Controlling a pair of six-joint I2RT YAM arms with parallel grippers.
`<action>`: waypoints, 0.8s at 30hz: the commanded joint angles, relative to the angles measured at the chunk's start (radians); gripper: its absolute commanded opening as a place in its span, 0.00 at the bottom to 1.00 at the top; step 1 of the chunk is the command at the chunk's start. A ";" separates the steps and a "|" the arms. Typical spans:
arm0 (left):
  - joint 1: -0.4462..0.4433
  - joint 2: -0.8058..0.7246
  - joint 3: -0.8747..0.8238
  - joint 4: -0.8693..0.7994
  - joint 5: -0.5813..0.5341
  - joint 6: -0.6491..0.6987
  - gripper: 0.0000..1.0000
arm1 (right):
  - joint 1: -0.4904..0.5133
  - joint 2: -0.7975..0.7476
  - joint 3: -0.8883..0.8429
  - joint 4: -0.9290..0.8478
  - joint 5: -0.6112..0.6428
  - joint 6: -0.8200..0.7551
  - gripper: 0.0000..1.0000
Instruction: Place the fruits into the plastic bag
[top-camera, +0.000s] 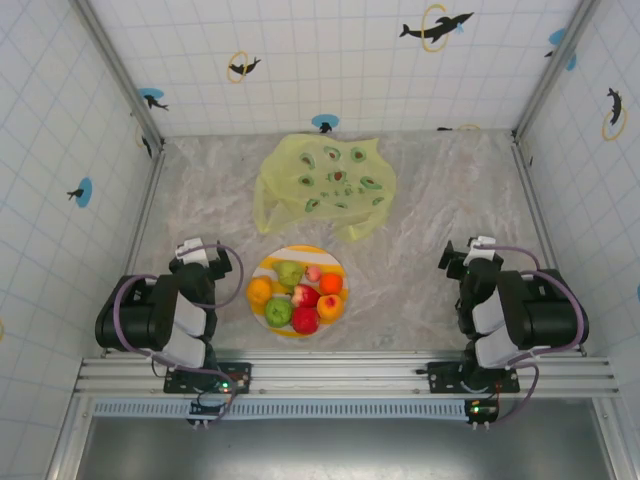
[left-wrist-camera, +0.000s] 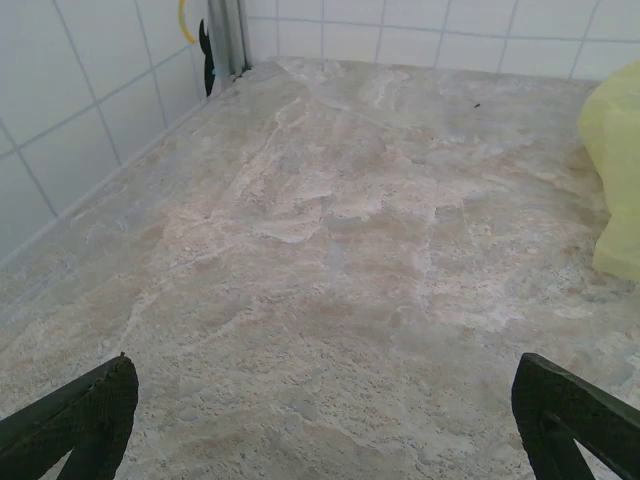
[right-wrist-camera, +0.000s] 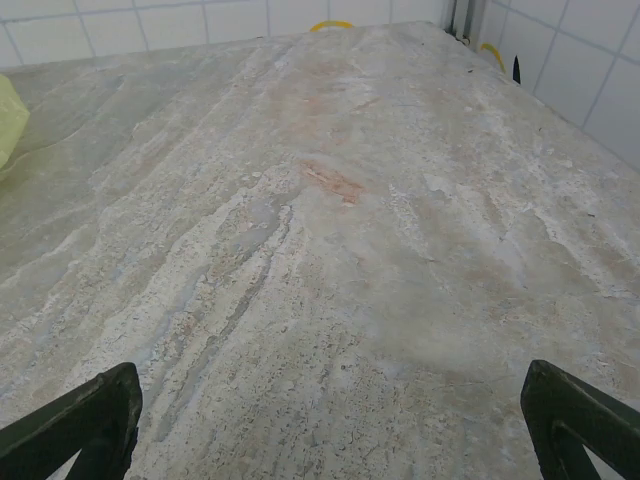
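The left gripper (left-wrist-camera: 322, 405) sits low near the desk's (top-camera: 440, 190) near left edge, its arm folded. Its fingers (left-wrist-camera: 90, 410) are spread wide with nothing between them, probably so it can close on a fruit without first opening. Just to its right, the striped plate (top-camera: 328, 260) holds all the fruits (top-camera: 297, 292) heaped together: two green, two red, some orange and a pinkish peach. None has gone into the bag yet. They are gathered in one place between the two arms, so either arm could reach them. Behind the plate, near the back wall, the plastic bag (top-camera: 325, 185) lies crumpled on the desk. I cannot tell which way its mouth faces, so one arm may have to open it. At the right, the right gripper (right-wrist-camera: 330, 420) mirrors the left one, its fingers (right-wrist-camera: 95, 415) apart over bare desk and holding nothing.
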 joint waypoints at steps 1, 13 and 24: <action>0.006 -0.004 -0.021 -0.008 0.011 -0.014 0.98 | 0.002 -0.004 -0.026 0.016 0.004 -0.007 1.00; 0.006 -0.006 -0.022 -0.009 0.012 -0.014 0.98 | 0.002 -0.004 -0.026 0.016 0.005 -0.007 1.00; 0.025 -0.008 -0.010 -0.035 0.057 -0.025 0.98 | 0.002 -0.004 -0.028 0.019 0.006 -0.008 1.00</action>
